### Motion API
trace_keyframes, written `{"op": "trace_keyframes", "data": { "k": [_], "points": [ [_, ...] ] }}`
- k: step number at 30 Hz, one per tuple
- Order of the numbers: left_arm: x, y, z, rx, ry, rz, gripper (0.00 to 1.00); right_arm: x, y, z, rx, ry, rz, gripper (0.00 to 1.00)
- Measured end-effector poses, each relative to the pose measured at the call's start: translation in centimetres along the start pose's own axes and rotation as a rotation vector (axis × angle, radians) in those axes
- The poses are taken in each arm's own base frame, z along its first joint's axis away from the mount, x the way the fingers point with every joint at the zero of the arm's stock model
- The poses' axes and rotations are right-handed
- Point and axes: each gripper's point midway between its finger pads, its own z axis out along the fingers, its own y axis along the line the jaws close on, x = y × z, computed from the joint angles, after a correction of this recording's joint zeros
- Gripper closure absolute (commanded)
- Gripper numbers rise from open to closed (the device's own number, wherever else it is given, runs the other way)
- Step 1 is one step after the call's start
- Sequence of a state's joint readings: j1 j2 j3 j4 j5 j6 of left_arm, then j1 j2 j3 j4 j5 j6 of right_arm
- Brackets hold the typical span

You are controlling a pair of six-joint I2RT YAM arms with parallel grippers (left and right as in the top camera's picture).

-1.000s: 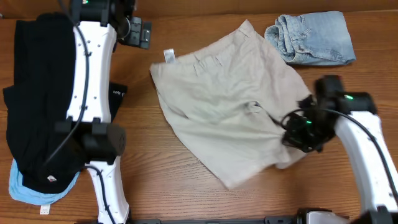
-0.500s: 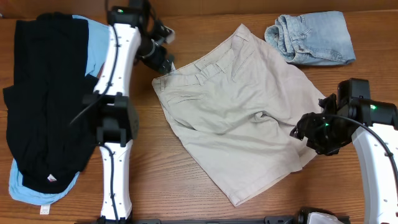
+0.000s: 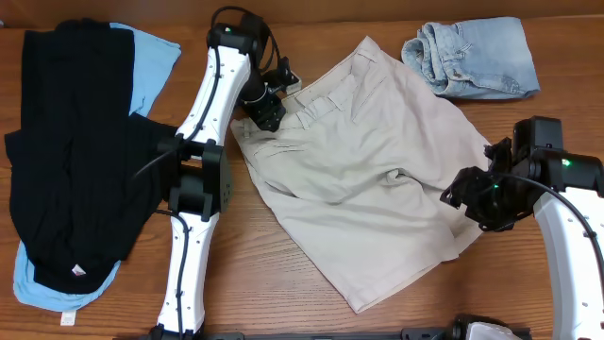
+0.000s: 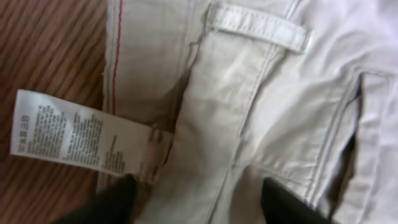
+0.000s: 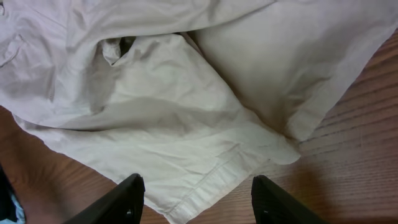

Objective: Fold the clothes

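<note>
The pale beige shorts [image 3: 368, 170] lie spread on the table's middle, waistband to the upper left. My left gripper [image 3: 267, 113] is down on that waistband. In the left wrist view its fingers [image 4: 118, 202] stand apart astride the waistband cloth [image 4: 211, 155], next to the white label [image 4: 68, 134] and a belt loop [image 4: 261, 26]; it is open. My right gripper [image 3: 469, 200] hovers open at the right leg, and its wrist view shows the hem [image 5: 211, 180] lying loose between its fingers [image 5: 127, 199]. Black garments [image 3: 66, 170] lie at the left over a sky-blue one [image 3: 151, 61].
A folded light-blue denim piece [image 3: 472, 57] rests at the back right. The left arm's white links [image 3: 193, 217] stretch from the front edge up to the waistband, between the black pile and the shorts. Bare wood [image 3: 283, 293] shows in front of the shorts.
The left arm swung right from the black pile onto the shorts' waistband, its jaws narrowing. The right gripper opened, let go of the leg, and shifted right; the shorts lie flatter.
</note>
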State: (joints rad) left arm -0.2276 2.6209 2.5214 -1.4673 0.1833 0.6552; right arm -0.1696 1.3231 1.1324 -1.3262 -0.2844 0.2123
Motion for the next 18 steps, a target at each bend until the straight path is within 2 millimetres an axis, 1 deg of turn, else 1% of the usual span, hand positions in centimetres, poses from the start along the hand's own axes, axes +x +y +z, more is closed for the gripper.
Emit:
{"op": "trace_keyframes", "data": {
  "k": [3,6,7,8,9,13,16,18],
  "points": [
    [0.4,0.5,0.0,-0.029,0.022,-0.006,0.48,-0.2,0.1,0.0,-0.003,-0.008,-0.003,0.41],
    [0.8,0.9,0.1,-0.044,0.039,-0.011,0.56,-0.2,0.1,0.0,-0.003,-0.009,-0.003,0.41],
    [1.1,1.0,0.2,-0.045,0.048,-0.013,0.68,-0.2,0.1,0.0,-0.003,-0.009,-0.003,0.41],
    [1.3,1.0,0.4,-0.044,0.056,-0.014,0.92,-0.2,0.1,0.0,-0.003,-0.010,-0.004,0.41],
    [1.5,1.0,0.6,-0.043,0.063,-0.015,0.96,-0.2,0.1,0.0,-0.003,-0.010,-0.003,0.41],
    [2.0,1.2,1.0,-0.051,0.088,-0.038,0.96,-0.3,0.1,0.0,-0.004,-0.011,-0.003,0.43],
    [2.7,2.4,0.9,-0.112,0.118,-0.117,0.96,-0.4,0.1,0.0,-0.006,-0.017,-0.005,0.44],
    [3.7,3.4,0.6,-0.163,0.150,-0.202,0.96,-0.5,0.2,0.0,-0.007,-0.022,-0.007,0.45]
  ]
}}
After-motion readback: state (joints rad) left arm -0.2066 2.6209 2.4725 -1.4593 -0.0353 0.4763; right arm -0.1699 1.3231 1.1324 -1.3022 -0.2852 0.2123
